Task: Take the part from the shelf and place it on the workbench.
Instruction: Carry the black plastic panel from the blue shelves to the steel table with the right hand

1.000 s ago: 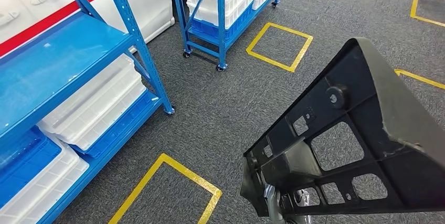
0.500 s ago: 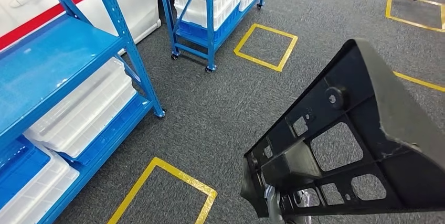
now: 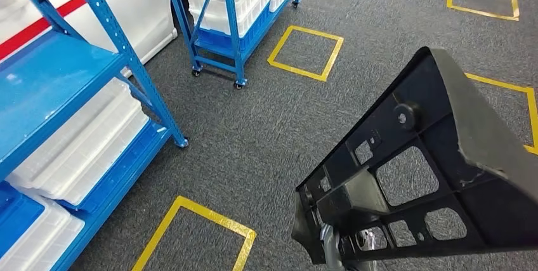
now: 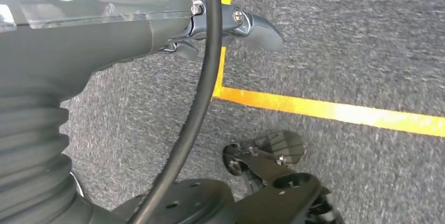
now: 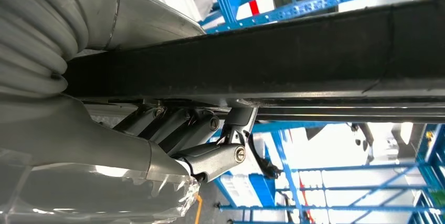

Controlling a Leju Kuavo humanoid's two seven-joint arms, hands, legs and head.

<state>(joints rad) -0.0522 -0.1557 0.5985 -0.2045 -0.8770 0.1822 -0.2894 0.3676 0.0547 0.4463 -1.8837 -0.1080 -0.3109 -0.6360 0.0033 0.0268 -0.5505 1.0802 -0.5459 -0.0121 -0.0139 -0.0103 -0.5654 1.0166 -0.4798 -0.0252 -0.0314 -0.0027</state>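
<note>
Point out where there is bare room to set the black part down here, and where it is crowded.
No workbench is in view. Bare grey carpet lies between the blue shelf and the black part, including inside the yellow square by the shelf's foot. The shelf's top level is bare blue board; its lower levels are crowded with white bins. The wheeled rack is full too.

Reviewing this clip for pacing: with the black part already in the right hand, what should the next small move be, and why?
Probably keep carrying and turn on toward the workbench. The right hand grips the black part from beneath, clear of the blue shelf. Ahead lies grey carpet with yellow floor squares, no bench, so setting down seems premature. The left hand hangs over the floor.
</note>
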